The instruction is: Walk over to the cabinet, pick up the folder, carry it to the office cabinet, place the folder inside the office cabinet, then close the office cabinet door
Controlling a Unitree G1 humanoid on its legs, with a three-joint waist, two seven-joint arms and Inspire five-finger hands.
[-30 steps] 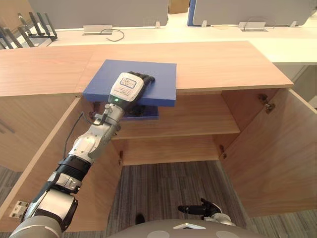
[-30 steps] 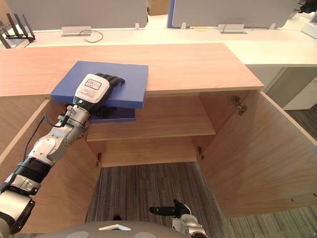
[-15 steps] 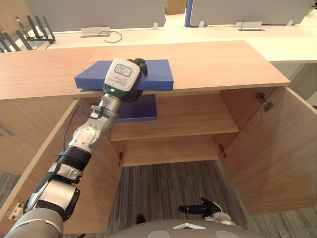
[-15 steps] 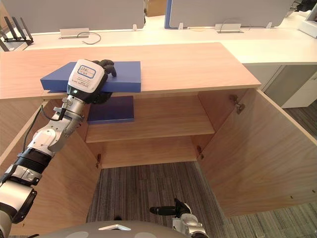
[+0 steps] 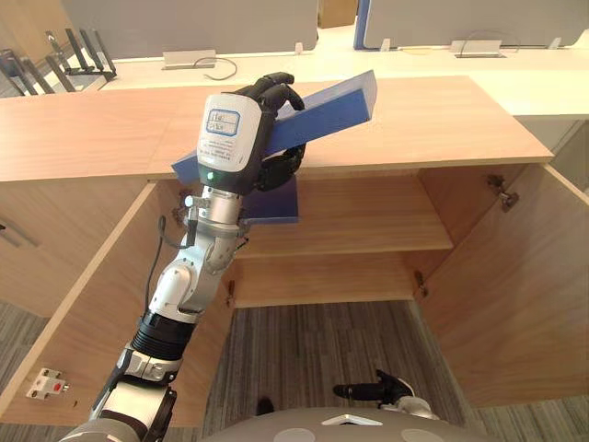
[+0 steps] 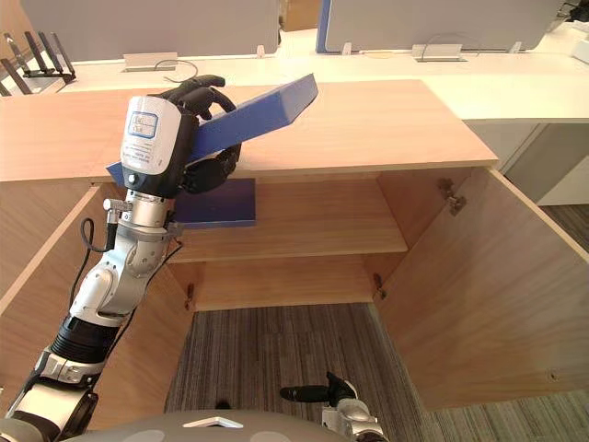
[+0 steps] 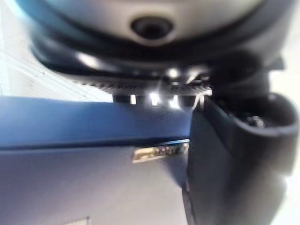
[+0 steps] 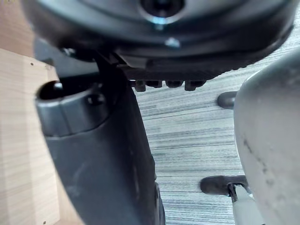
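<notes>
Ahead of me, twelve o'clock: white desk (image 5: 433, 66), grey screens (image 5: 184, 23). Ten o'clock: black antennas (image 5: 81, 51). Six o'clock: striped carpet (image 5: 313, 341) lay below.

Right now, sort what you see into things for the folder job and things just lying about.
For the job: folder gripped in left hand; open cabinet; its door.
Lying about: second folder on the shelf; router and cable on the desk behind.

The folder (image 5: 324, 115) tilts over the cabinet top (image 5: 442, 124), above a lower folder (image 5: 276, 204) on the shelf (image 5: 368, 221).
</notes>
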